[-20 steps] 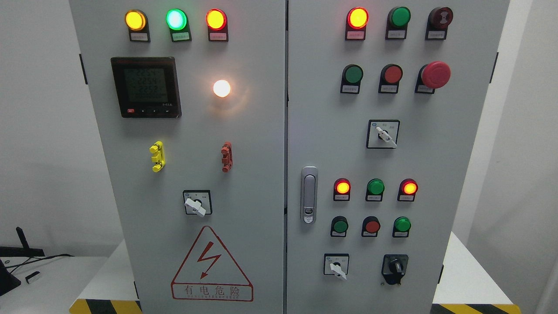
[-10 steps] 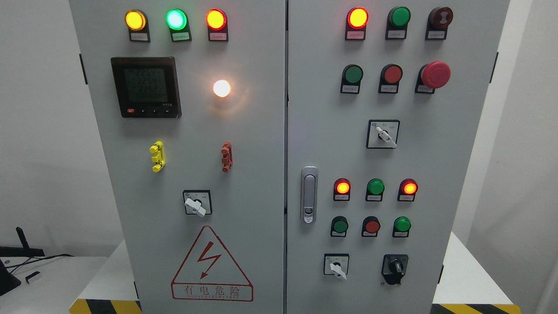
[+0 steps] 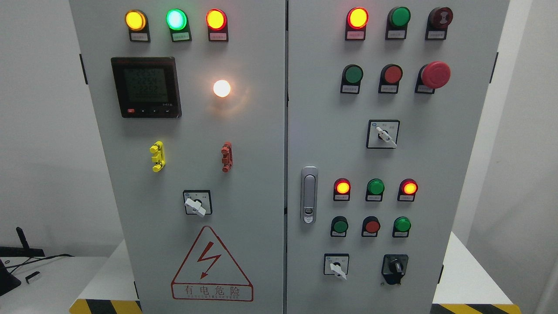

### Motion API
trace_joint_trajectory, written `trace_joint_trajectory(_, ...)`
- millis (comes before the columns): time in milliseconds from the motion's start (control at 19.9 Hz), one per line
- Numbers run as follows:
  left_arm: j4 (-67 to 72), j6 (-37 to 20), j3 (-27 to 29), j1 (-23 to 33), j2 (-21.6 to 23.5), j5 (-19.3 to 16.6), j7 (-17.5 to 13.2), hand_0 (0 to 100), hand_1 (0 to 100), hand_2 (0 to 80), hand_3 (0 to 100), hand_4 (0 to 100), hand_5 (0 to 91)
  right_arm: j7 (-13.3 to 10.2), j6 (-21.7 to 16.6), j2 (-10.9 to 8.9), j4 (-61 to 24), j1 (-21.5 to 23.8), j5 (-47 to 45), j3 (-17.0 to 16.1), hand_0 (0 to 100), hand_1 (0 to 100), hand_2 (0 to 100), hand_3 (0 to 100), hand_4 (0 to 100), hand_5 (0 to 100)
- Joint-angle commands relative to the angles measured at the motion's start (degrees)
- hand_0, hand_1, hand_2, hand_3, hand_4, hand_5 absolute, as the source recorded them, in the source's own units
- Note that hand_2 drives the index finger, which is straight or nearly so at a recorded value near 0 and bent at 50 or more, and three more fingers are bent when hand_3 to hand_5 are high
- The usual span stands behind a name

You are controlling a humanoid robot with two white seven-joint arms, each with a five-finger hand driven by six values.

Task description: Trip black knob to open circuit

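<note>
Hazard tape (image 3: 104, 306) in black and yellow stripes edges the white bench (image 3: 471, 279) at the bottom of the head view, with a second strip at the lower right. Neither robot hand shows anywhere, so whether their fingers are apart or together cannot be told.

On the bench stands a grey cabinet (image 3: 261, 131) with two doors. Low on the right door sits the black knob (image 3: 395, 266), on a black plate, with a white mark near its top. Just left of it is a white-handled switch (image 3: 336, 266). Above these run three small buttons, green, red, green (image 3: 372, 226), and over them three lamps (image 3: 375, 186), the outer two glowing orange-red and the middle one green and dark. A silver latch (image 3: 309, 194) is at the door's left edge. Higher up is a second white selector (image 3: 383, 134), then a green and a red button beside a red mushroom button (image 3: 435, 74), and a top row with one lamp lit red.

On the left door a red warning triangle (image 3: 212, 264) with a lightning bolt is lowest, a white selector (image 3: 197, 203) above it, then a yellow clip (image 3: 157, 156) and a red clip (image 3: 226, 156). Further up are a black meter (image 3: 145, 87), a glowing white lamp (image 3: 222, 88), and three lit lamps in amber, green and red (image 3: 176, 19).

At the far left a black stand (image 3: 13, 261) and cables rest on a table before the white wall.
</note>
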Motion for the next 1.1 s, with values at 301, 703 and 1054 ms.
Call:
trace_joint_trajectory(301, 0.0, 0.0, 0.0, 0.0, 0.0, -1.8, 0.0, 12, 39, 0.0, 0, 0, 0.0, 0.9, -1.9, -4.95, -61.4, 19.8, -1.1, -10.4, 3, 27, 16, 31, 24, 22)
trace_joint_trajectory(703, 0.0, 0.0, 0.0, 0.0, -0.1, -1.8, 0.0, 12, 39, 0.0, 0, 0, 0.0, 0.8, 2.0, -4.69, -80.6, 17.8, -5.2, -22.1, 8, 38, 29, 60, 57, 43)
trace_joint_trajectory(1054, 0.0, 0.0, 0.0, 0.0, -0.1, -1.8, 0.0, 12, 39, 0.0, 0, 0, 0.0, 1.5, 8.7, -4.77, -83.3, 6.0, -5.1, -28.1, 11, 37, 36, 66, 63, 53)
